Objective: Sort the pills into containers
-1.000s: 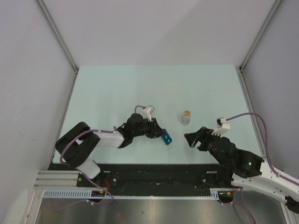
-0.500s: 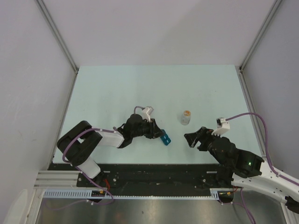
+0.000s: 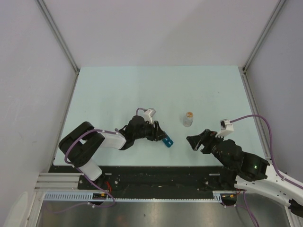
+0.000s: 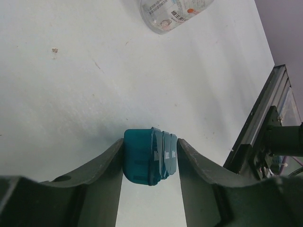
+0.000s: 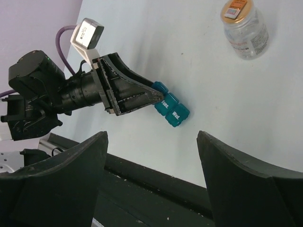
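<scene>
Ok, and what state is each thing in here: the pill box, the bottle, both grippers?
left gripper: opening around the pill box.
right gripper: open, empty.
pill box: lids shut, one end between the left gripper's fingers.
bottle: upright, capped, standing free.

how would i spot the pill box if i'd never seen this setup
On the pale green table, look near the middle of the near edge. The pill box sits between the fingers of the left gripper. It is a small bright-blue block with day labels on its lids, unlike the clear, tan-capped bottle standing farther back.
</scene>
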